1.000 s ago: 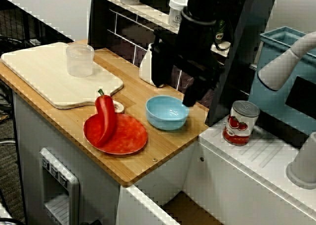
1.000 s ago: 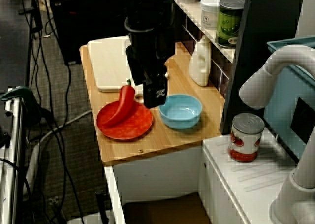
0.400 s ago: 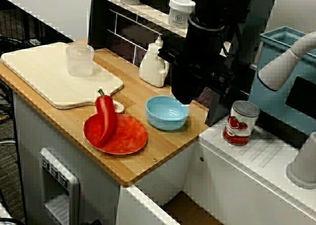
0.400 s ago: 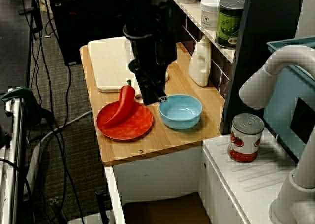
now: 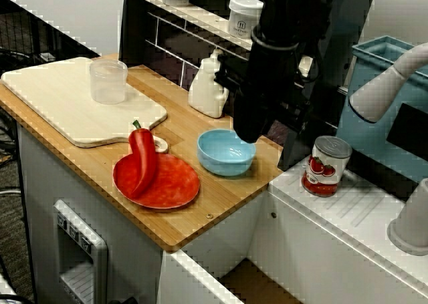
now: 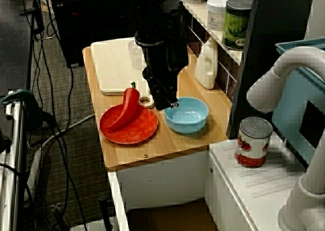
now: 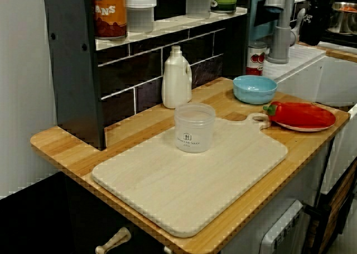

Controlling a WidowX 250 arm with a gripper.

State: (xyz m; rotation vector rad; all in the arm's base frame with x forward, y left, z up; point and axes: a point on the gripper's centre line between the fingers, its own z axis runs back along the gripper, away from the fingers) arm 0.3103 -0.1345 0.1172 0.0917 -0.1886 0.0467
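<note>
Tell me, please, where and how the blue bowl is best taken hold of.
Take the blue bowl by its rim, probably from straight above: it stands upright and open, so the jaws could straddle its thin wall, one side inside and one outside.

Indistinct fingertips of the black tool [image 5: 245, 134]; far rim of the blue bowl [image 5: 224, 158] behind it.
</note>
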